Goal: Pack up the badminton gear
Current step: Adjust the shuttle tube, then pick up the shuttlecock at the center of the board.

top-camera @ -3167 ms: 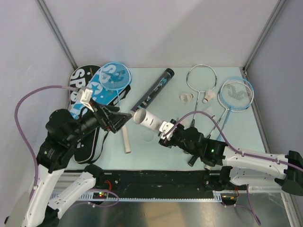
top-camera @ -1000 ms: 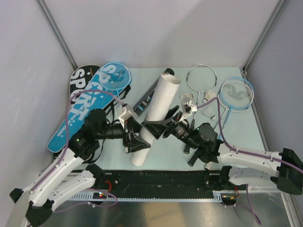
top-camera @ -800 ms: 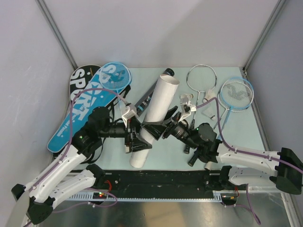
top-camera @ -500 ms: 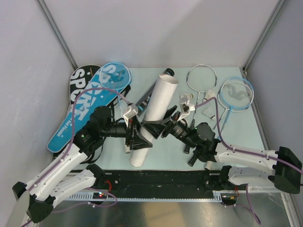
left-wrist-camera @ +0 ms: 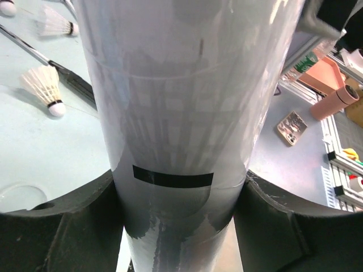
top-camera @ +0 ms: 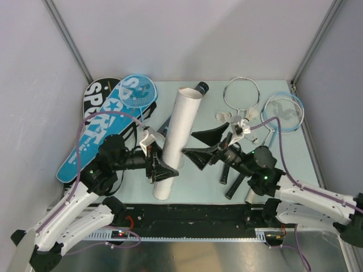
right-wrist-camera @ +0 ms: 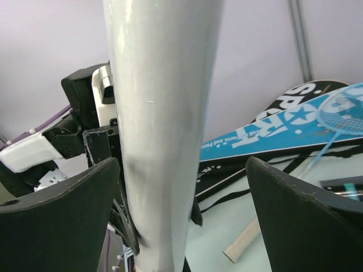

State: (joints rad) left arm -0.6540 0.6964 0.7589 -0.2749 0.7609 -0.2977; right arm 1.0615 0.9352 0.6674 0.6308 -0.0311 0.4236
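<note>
My left gripper (top-camera: 163,168) is shut on the lower part of the white tube (top-camera: 177,136) and holds it tilted, open end up and away. In the left wrist view the tube (left-wrist-camera: 181,113) sits tight between both fingers (left-wrist-camera: 57,226). My right gripper (top-camera: 191,143) is wide open just right of the tube, not touching it; in the right wrist view the tube (right-wrist-camera: 164,113) stands between the spread fingers (right-wrist-camera: 306,215). The black teal-printed tube (top-camera: 201,88) lies behind it. White shuttlecocks (top-camera: 223,117) (left-wrist-camera: 48,85) lie on the table.
A silver racket (top-camera: 241,93) and a blue racket (top-camera: 283,112) lie at the back right. Another blue racket (top-camera: 138,90) rests on the blue SPORT cover (top-camera: 93,136) and black cover (top-camera: 95,89) at the left. A clear round lid (left-wrist-camera: 20,195) lies near the tube.
My right gripper has let go of the white tube, opened and drawn back to the right. My left gripper has taken hold, and the tube has shifted left and stands steeper.
</note>
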